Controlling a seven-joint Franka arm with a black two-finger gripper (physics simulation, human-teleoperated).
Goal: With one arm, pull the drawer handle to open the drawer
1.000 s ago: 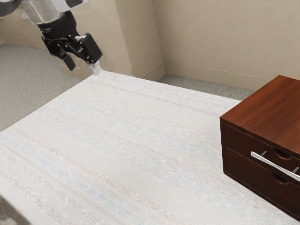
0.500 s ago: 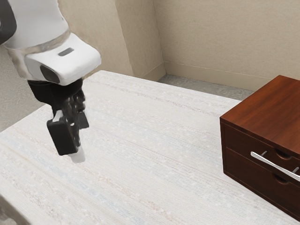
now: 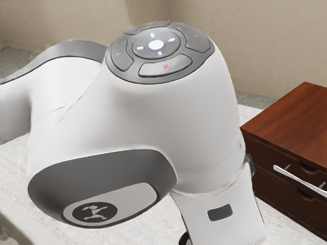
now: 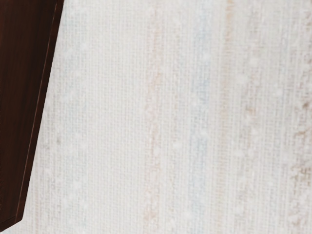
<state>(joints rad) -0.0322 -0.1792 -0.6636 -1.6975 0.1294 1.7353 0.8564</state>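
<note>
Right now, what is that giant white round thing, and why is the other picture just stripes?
The giant white thing is a robot's arm. It looks huge because it is very close to a camera that stands at the side of the table. The grey buttons and the little light on top are part of the arm.

The stripy picture comes from a second camera that sits on the arm's hand and looks down. The pale stripes are the woven cloth on the table, and the dark patch at the edge is the brown cabinet.

In the side picture the cabinet stands on the table at the right. Its drawers look shut, and a silver handle runs across the front. The robot's job is to pull that handle, and nothing is touching it yet.
</note>
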